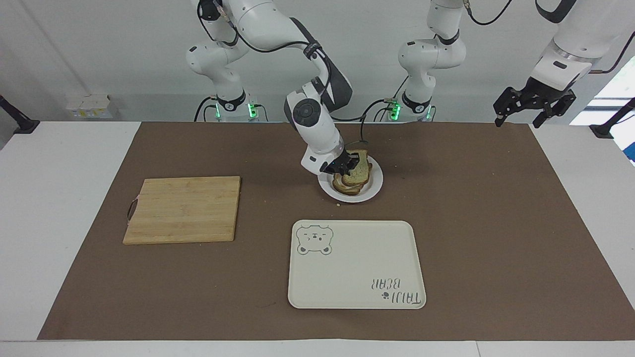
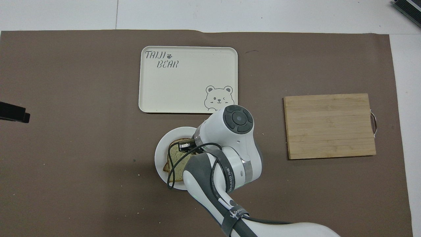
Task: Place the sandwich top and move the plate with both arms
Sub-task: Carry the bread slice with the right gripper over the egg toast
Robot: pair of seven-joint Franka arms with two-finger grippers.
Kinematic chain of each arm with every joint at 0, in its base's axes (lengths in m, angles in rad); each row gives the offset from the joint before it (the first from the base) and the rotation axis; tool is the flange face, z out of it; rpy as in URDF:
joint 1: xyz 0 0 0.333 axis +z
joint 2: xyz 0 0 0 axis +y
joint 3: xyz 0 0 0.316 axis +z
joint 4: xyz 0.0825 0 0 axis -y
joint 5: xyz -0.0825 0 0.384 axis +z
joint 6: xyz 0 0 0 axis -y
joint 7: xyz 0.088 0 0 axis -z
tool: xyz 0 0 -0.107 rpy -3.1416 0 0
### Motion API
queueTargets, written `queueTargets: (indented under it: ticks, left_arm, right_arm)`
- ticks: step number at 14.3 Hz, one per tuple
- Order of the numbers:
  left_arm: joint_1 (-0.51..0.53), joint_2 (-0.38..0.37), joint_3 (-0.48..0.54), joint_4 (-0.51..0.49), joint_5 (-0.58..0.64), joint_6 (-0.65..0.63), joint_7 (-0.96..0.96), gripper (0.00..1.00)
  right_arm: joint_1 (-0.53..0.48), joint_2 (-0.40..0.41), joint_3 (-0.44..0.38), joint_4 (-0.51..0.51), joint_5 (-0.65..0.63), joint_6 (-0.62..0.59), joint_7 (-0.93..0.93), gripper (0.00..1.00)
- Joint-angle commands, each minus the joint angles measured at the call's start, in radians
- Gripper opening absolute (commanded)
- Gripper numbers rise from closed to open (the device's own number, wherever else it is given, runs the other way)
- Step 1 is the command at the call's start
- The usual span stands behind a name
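Bamboo cutting board (image 1: pixel 182 209), cream bear tray (image 1: pixel 355 264), brown mat (image 1: pixel 496 223).

The right arm reaches forward and down over the worktop, its wrist bent, its claw (image 1: pixel 348 166) clamped tight. The left arm waits raised at its own end, its claw (image 1: pixel 535 106) hanging with fingers spread.

A white table (image 1: pixel 59 208) is carrying a brown mat (image 1: pixel 496 223); a plate (image 1: pixel 375 186), a tray (image 1: pixel 354 277) and a cutting board (image 1: pixel 182 209) are lying on the mat.
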Motion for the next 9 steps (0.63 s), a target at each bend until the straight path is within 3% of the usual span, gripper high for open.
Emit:
queueTargets:
  ticks: [1, 5, 9]
  left_arm:
    - [0.017, -0.025, -0.008, -0.024, -0.015, -0.009, 0.007, 1.0]
    - [0.017, -0.025, -0.008, -0.024, -0.015, -0.009, 0.007, 1.0]
    - [0.0, -0.033, -0.023, -0.009, -0.023, -0.013, 0.008, 1.0]
  right_arm:
    - [-0.002, -0.013, -0.006, -0.032, 0.03, 0.015, -0.209, 0.0]
    - [-0.001, 0.019, -0.005, -0.023, 0.06, 0.092, 0.002, 0.0]
    - [0.004, 0.019, -0.006, -0.028, 0.148, 0.098, 0.033, 0.0]
